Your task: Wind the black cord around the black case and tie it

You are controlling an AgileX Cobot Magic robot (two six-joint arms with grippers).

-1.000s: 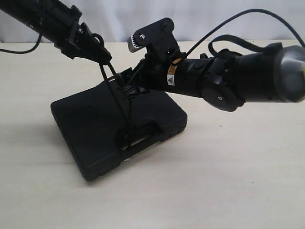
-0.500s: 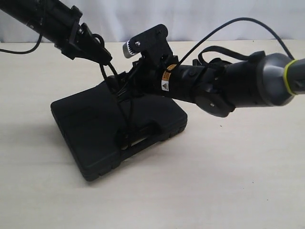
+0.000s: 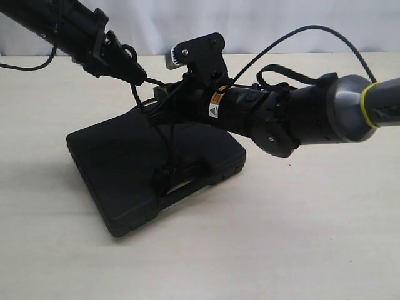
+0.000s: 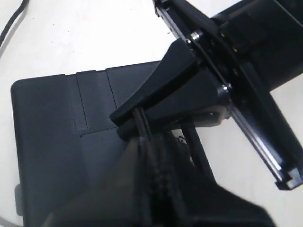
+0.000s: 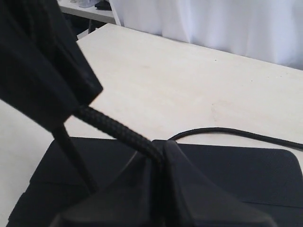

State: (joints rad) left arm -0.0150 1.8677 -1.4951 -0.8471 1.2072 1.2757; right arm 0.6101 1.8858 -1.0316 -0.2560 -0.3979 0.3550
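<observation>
Right tool (image 5: 162,156) shifted nearer the left tool (image 3: 140,76) and now pinched shut on the black cord (image 5: 113,125), left tool clamped on the same cord just beside it, both above the black case (image 3: 112,165), case flat on the tabletop (image 3: 300,237), cord running down to its handle cutout

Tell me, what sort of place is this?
Probably a robotics lab or test bench: a bare pale tabletop, a white curtain hung behind it, and a left robot arm and right robot arm reaching over a black case.
</observation>
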